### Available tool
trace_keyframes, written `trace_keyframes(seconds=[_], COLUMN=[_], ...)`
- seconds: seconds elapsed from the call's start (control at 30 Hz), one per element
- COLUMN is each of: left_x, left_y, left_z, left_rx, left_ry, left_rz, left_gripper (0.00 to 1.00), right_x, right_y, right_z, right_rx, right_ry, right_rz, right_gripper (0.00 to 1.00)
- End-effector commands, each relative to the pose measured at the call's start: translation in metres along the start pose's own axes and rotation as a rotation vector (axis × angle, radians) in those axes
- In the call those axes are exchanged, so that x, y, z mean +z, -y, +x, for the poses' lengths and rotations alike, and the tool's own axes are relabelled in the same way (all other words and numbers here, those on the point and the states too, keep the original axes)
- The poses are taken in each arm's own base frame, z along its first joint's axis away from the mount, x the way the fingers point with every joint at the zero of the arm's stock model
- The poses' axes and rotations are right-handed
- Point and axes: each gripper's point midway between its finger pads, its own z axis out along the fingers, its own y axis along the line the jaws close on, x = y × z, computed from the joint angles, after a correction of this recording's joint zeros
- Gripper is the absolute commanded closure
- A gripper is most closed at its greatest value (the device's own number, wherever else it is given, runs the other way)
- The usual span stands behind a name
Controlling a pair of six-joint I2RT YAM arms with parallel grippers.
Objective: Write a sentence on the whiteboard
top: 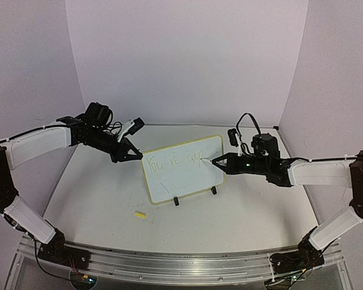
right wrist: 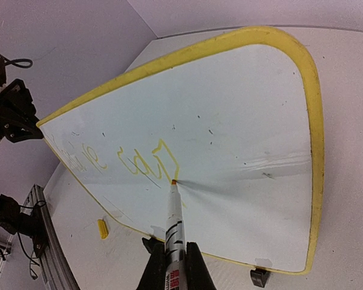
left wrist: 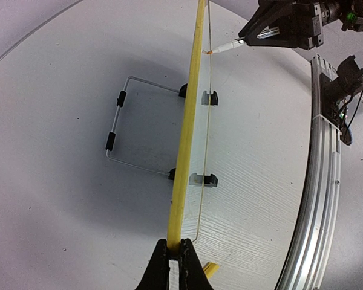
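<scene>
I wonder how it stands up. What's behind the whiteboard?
A bent wire stand lies on the table behind the whiteboard. From above, the board covers it.

Faint yellow-green handwriting is showing on the whiteboard [top: 183, 182]. The sentence [top: 169, 161] is starting just beside the left hand [top: 135, 156] with a word reading roughly "You're". A second word is running up to the tip of the marker [right wrist: 174, 217] that the right hand [top: 221, 162] is holding. Print on the marker's red-and-white label [right wrist: 173, 279] is staying illegible.
</scene>
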Motion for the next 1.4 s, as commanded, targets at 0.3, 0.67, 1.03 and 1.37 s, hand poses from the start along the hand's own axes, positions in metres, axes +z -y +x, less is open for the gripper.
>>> trace_keyframes(seconds=[0.3,0.67,1.03,1.37], left_x=[0.001,0.001,0.002,0.001], left_y=[-0.004,-0.004,-0.004,-0.004], left_z=[0.003,0.003,0.003,0.003], left_rx=[0.044,0.044,0.043,0.046], left_ry=[-0.019,-0.019,-0.022,-0.019], left_rz=[-0.025,-0.024,-0.024,-0.025], left_gripper=[1.0,1.0,1.0,1.0], right_x=[-0.031,-0.028,-0.021,-0.016], right_y=[-0.035,-0.011,0.002,-0.001], right_z=[-0.045,-0.025,-0.027,-0.037], right_rx=[-0.023,-0.01,-0.007,-0.025], right_ry=[0.172,0.135,0.132,0.14], right_rz=[-0.095,0.005,0.053,0.045], right_gripper=[1.0,1.0,1.0,1.0])
